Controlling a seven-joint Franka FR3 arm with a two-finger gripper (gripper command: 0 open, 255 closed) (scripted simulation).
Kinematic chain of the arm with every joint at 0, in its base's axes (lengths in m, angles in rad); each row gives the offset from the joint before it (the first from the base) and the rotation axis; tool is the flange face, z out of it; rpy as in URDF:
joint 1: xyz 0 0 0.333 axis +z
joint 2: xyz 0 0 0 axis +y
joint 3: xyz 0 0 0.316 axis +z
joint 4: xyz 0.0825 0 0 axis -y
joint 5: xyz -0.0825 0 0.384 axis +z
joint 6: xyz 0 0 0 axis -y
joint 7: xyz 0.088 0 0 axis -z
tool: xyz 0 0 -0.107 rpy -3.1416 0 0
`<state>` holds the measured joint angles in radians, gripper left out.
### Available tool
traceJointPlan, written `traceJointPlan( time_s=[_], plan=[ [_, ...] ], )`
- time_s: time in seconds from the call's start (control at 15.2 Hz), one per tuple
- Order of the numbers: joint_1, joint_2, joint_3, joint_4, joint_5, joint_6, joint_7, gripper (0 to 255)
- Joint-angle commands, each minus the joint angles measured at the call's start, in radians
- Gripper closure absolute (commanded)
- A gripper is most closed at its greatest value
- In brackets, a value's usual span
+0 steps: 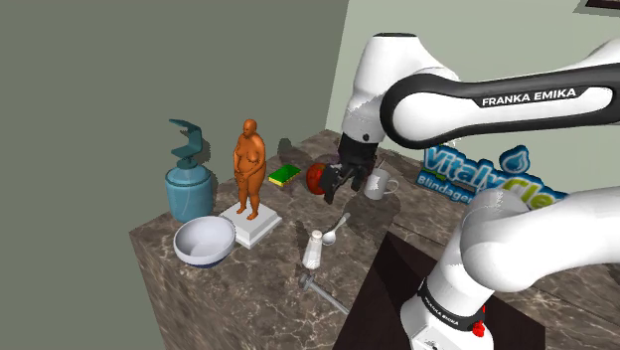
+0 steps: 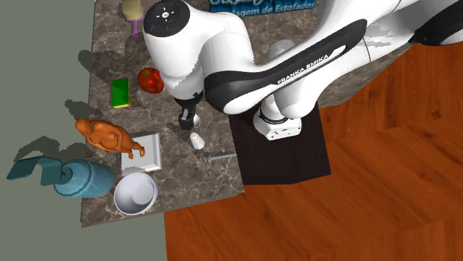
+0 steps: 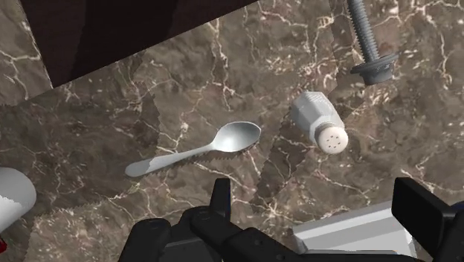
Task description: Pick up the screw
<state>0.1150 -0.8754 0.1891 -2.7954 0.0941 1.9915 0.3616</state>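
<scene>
Grey screw (image 1: pixel 323 292) flat on the dark veined desk (image 1: pixel 229 298), near the dark stand (image 1: pixel 392 288). Long axis level with the desk top. In the shoulder view, flanged head toward the upper left, shaft slanting down and to the right toward the stand. In the second exterior view, same screw (image 2: pixel 221 157) with head toward that view's left and tip toward the stand (image 2: pixel 282 159), just beside its side. In the wrist view, screw (image 3: pixel 367 41) with its head turned toward a white shaker (image 3: pixel 320 123) and its shaft pointing away from the end effector, cut off by the picture's edge.

Stand wall close at the tip end. Shaker (image 1: pixel 314 249) near the head end, apart from it. Bare desk (image 2: pixel 185 189) between the screw and the edge over the wooden floor (image 2: pixel 334 222). Farther toward the desk's corner, a white bowl (image 1: pixel 204 242) and the white base (image 1: pixel 250 225) of an orange figurine (image 1: pixel 249 164), both well apart from the screw.

End effector (image 1: pixel 333 191) released, fingers (image 3: pixel 219 195) spread wide with nothing between them, hanging above the desk over a grey spoon (image 3: pixel 201 151). In the shoulder view, between a red round thing (image 1: pixel 316 177) and a white mug (image 1: pixel 378 183). In the second exterior view, end effector (image 2: pixel 187 122) just above the shaker (image 2: pixel 196 140). Screw beyond the shaker, lower and to the right in that view, well apart from the fingertips.
</scene>
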Motion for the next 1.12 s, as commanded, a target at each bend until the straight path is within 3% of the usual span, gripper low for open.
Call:
traceJointPlan(
  time_s=[0.0,0.66,0.86,1.06],
  plan=[
    [0.017,0.024,0.030,-0.039,0.028,0.056,0.034,0],
    [0.125,0.283,0.225,-0.147,0.192,0.385,0.237,0],
    [0.142,0.412,0.291,-0.146,0.226,0.505,0.301,0],
    [0.136,0.464,0.307,-0.152,0.226,0.561,0.311,0]
  ],
)
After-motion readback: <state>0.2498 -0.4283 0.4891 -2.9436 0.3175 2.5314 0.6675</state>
